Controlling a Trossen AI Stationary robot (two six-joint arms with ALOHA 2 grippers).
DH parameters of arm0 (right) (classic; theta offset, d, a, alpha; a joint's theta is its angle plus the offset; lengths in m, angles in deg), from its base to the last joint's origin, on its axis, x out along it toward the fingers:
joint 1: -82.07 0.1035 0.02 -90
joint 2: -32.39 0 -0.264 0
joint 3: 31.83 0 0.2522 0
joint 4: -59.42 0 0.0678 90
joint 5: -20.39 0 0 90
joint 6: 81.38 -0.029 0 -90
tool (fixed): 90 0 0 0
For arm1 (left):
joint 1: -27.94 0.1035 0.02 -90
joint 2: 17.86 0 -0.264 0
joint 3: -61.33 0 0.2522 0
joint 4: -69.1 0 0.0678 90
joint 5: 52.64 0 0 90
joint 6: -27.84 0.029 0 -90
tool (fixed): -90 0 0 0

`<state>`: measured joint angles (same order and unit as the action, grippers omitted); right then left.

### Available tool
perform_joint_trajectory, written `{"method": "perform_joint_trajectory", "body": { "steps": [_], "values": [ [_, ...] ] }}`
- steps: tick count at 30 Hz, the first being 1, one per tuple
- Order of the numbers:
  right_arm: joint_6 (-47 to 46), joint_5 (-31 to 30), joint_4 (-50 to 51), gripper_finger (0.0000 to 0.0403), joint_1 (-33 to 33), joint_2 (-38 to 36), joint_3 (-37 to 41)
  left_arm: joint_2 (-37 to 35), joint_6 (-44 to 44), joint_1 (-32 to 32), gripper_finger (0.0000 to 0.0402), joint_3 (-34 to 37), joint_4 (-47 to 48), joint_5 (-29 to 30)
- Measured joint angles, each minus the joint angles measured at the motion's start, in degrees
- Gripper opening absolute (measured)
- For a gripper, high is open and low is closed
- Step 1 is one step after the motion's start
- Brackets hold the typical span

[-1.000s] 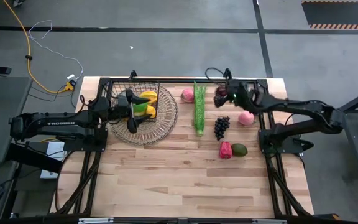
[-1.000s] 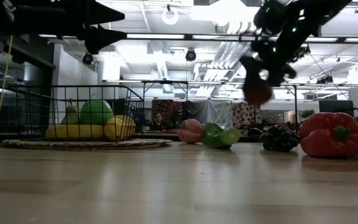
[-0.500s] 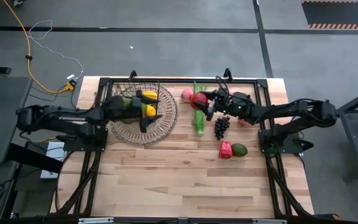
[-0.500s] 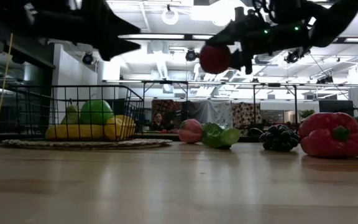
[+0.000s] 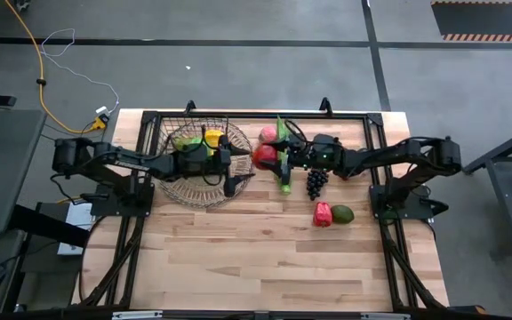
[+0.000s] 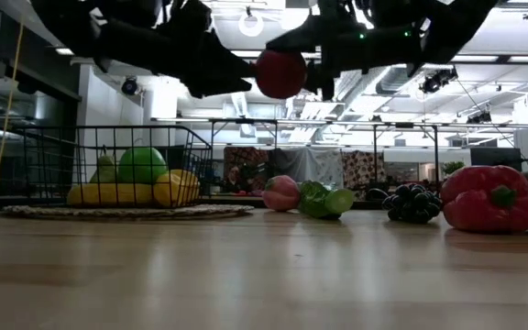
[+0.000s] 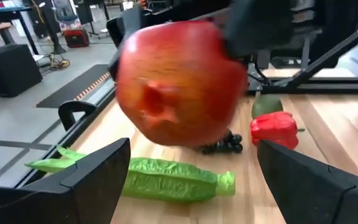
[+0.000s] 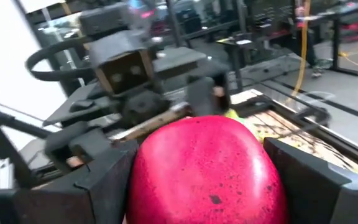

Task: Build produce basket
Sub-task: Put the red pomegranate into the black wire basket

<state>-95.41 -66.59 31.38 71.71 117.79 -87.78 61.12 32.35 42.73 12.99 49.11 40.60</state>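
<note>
A red apple hangs in the air just right of the black wire basket, shut in my right gripper. It also shows in the low view as the apple. My left gripper reaches over the basket's right side and stands open, facing the apple without touching it. The basket sits on a round wicker tray and holds bananas, a green apple and a lemon. My right gripper pinches the red apple between its two fingers, one on each side of the fruit. It comes in roughly level from the table's right. The apple is lifted clear, well above the table.
On the table right of the basket lie a pink peach, the long green stalk, purple grapes, a red pepper and an avocado. Bare wood fills the near half of the table.
My right gripper has carried the red apple up and toward the table's left, from near the far edge to just beside the basket. My left gripper has reached toward the table's right, across the basket, to meet the apple, staying open.
</note>
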Motion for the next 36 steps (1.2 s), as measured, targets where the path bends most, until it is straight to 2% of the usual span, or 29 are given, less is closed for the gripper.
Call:
{"method": "perform_joint_trajectory", "body": {
  "steps": [3, 9, 13, 17, 21, 25, 36],
  "values": [
    [2.08, 0.49, -0.18, 0.031, 1.1, 0.14, -0.29, 0.7, -1.95, 0.13, 0.034, -0.14, -1.69, 0.01],
    [5.06, 0.51, -1.92, 0.031, 2.31, 0.14, -0.29, 2.26, -5.53, -0.17, 0.034, -0.16, -6.7, -5.11],
    [5.39, 0.53, -2.69, 0.031, 3.04, 0.14, -0.29, 3.88, -6.03, -0.8, 0.034, -0.16, -9.08, -5.87],
    [5.52, 0.65, -2.84, 0.031, 3.48, 0.14, -0.29, 5.74, -6.02, -1.45, 0.034, -1.23, -9.79, -6.13],
    [5.02, 2.82, -3.25, 0.031, 3.5, 0.12, -0.29, 7.96, -7.13, -1.96, 0.034, -3.6, -9.54, -9.81],
    [4.95, 4.4, -3.24, 0.0311, 3.93, 0.1, -0.29, 9.52, -7.37, -2.49, 0.034, -5.11, -9.37, -9.55],
    [4.98, 3.72, -2.99, 0.0311, 4.48, -0.1, -0.38, 9.7, -8.88, -2.72, 0.0334, -5.25, -12.05, -10.93]
  ]
}}
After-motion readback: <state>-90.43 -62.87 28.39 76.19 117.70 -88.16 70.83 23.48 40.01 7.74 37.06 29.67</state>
